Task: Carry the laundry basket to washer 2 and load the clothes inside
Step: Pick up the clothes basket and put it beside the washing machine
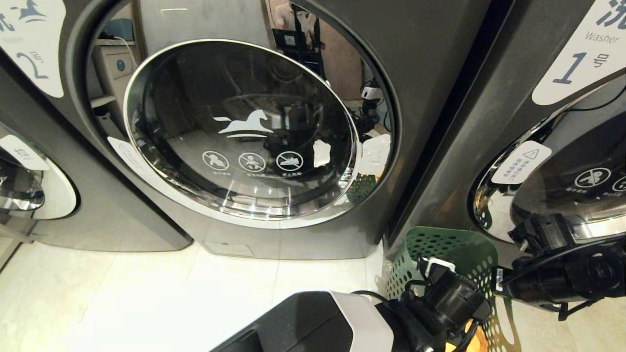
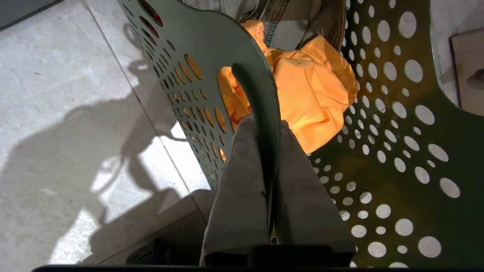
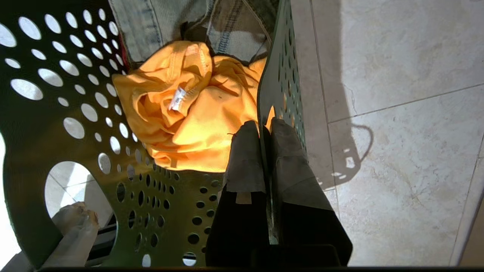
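Pale floor tiles [image 1: 122,293] meet washer 2 [image 1: 244,132] beside laundry basket [image 1: 450,249].

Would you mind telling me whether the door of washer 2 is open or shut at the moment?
Shut. In the head view, the chrome-ringed glass door of washer 2 sits flush in its round recess, with no gap and no drum opening exposed.

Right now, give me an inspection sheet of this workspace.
Surface: pale tiled floor.
Job's things: laundry basket in front of washer 1, right of washer 2, whose door is shut; yellow garment and denim piece inside.
Clutter: nothing seen.
Grippers: left gripper and right gripper each shut on a basket wall.
Cables: black cable along the right arm.
Surroundings: a third washer at far left.
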### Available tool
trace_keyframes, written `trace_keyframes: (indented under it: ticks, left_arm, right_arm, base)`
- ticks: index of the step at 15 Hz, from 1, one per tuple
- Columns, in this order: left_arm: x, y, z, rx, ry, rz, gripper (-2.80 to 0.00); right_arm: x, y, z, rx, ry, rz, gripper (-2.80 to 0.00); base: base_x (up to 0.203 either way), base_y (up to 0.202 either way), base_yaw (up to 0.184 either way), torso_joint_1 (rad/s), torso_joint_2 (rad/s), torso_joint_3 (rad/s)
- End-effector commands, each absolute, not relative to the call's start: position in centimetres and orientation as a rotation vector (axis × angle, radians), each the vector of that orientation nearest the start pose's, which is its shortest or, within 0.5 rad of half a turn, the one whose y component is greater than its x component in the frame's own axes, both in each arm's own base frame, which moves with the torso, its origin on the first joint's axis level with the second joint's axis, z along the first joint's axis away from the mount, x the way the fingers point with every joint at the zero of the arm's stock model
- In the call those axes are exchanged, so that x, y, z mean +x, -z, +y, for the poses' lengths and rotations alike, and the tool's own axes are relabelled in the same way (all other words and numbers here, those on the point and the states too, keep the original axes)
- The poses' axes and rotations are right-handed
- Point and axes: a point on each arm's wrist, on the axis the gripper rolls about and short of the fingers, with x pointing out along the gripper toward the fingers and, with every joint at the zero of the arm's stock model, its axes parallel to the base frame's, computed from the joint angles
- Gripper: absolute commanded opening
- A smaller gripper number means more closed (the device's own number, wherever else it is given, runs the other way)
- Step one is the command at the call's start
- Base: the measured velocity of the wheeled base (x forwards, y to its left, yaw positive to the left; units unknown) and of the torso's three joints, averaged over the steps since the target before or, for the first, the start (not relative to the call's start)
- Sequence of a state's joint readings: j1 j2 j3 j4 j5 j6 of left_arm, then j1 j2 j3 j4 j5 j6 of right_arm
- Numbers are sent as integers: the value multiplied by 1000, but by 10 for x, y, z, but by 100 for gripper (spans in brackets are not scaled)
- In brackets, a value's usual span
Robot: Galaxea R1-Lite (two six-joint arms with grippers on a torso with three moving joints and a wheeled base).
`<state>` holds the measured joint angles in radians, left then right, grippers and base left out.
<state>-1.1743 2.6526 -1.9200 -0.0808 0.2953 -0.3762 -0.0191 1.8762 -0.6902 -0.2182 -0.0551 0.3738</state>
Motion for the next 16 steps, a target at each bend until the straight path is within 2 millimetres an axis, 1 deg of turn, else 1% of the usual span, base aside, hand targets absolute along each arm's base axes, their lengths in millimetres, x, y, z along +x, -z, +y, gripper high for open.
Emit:
trace_keyframes:
  ticks: [1, 4, 10, 12, 16]
  left_arm:
    - [209, -16, -483, 105, 729, 644, -280]
    - [206, -12, -484, 112, 733, 649, -280]
    - [206, -3, -485, 124, 725, 658, -280]
    - [206, -3, -484, 125, 724, 659, -280]
    - [206, -2, -484, 128, 720, 659, -280]
  right_arm:
    - [284, -68, -8, 330, 252, 942, -280]
    - [285, -66, -9, 332, 254, 942, -280]
    - [287, -63, -10, 335, 257, 933, -280]
    - [286, -63, -10, 335, 258, 935, -280]
    - [286, -62, -10, 335, 258, 938, -280]
  base:
    - [0, 0, 0, 2, -2, -74]
    - [0, 0, 0, 2, 1, -14]
    - [0, 0, 0, 0, 0, 0]
    - [0, 0, 0, 1, -1, 13]
    - [0, 0, 0, 1, 0, 155]
